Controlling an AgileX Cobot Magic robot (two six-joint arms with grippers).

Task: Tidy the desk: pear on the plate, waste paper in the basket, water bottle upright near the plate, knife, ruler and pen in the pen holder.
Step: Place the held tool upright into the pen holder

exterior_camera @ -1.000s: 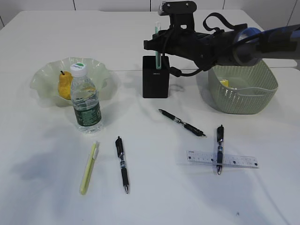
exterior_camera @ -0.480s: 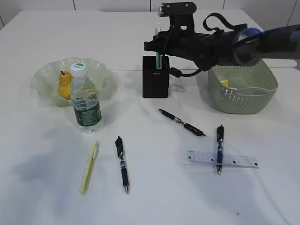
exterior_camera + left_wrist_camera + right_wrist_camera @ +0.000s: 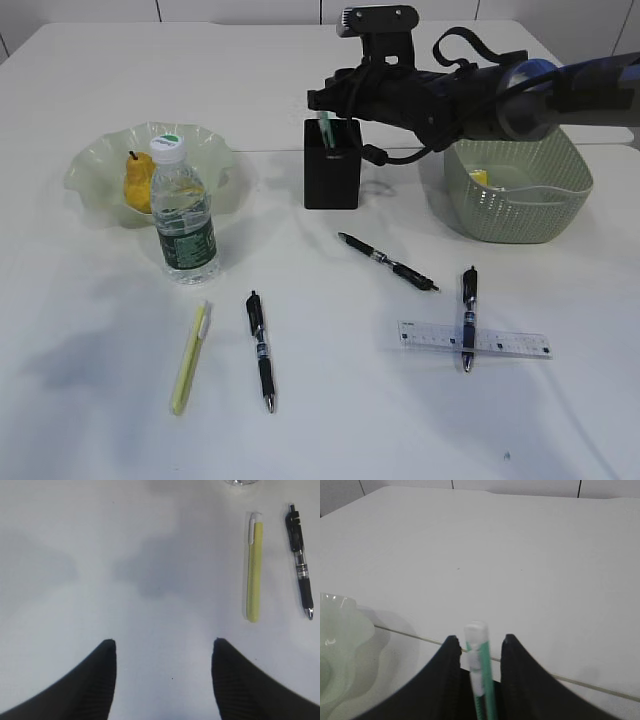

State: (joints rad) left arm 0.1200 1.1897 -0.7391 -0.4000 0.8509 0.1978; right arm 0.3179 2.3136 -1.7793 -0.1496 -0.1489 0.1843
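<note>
Although the pear (image 3: 137, 181) lies on the plate (image 3: 95, 160) at upper left with the water bottle (image 3: 183, 215) upright beside it, three pens (image 3: 260, 350), a ruler (image 3: 474, 339) and a yellow knife (image 3: 190, 358) remain on the desk. The right gripper (image 3: 477, 641), jaws parted around a green knife (image 3: 481, 670), apparently releases it into the pen holder (image 3: 332, 164); the basket (image 3: 518, 190) at right holds what may be paper. The left gripper (image 3: 164, 647) hangs open and empty.

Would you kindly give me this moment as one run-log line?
step: green knife into pen holder | right end effector: open around knife, above holder | left end effector: open, empty | pending: three pens, ruler, yellow knife
</note>
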